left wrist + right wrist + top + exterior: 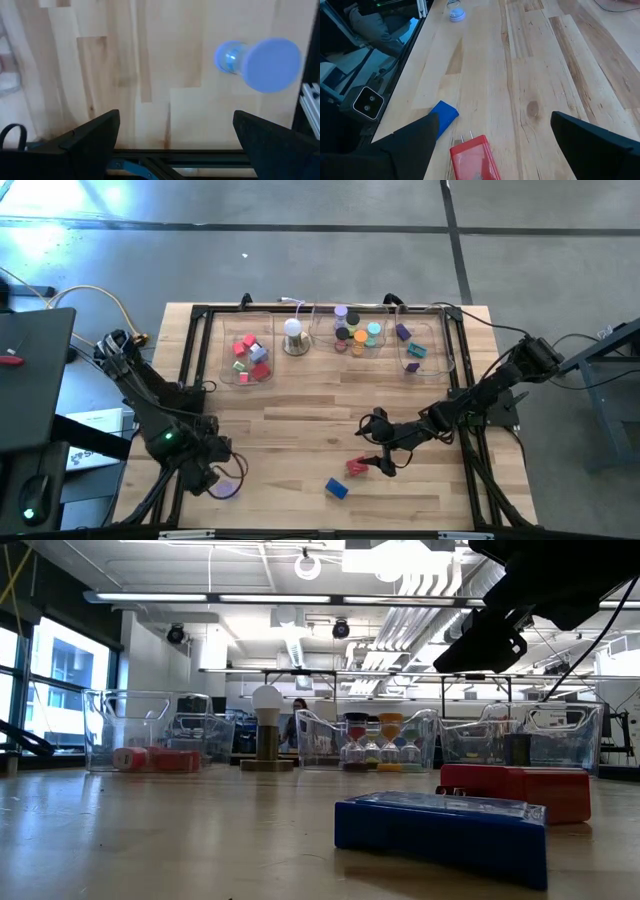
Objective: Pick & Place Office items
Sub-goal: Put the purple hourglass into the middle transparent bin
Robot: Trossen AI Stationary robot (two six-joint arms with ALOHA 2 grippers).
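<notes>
A red block [357, 467] lies on the bare wood near the front of the table, with a blue block [336, 488] just beside it, closer to the front edge; the two are apart. In the right wrist view the red block [474, 161] shows two metal prongs at one end and sits between that arm's dark fingers, with the blue block [443, 116] off to one side. A lilac sand timer stands upright at the front left, and in the left wrist view it [260, 63] shows as a spool with a clear waist.

The right gripper [385, 454] is spread wide and empty, just beside the red block and not touching it. The left gripper [212, 477] is also spread wide, holding nothing, with the lilac sand timer next to it.

The rest of the office items sit at the back in three clear trays: red and pink blocks in the left tray [224, 352], coloured sand timers in the middle tray [322, 335], purple and teal pieces in the right tray [445, 355]. A white dome on a metal base [294, 336] stands between the left and middle trays.

The table [300, 420] is pale butcher-block wood in a black frame. The low view looks across it into a bright workshop with ceiling pipes and windows.

The right arm reaches in low from the right edge, stretched toward the front centre. The left arm is folded at the front left corner.
</notes>
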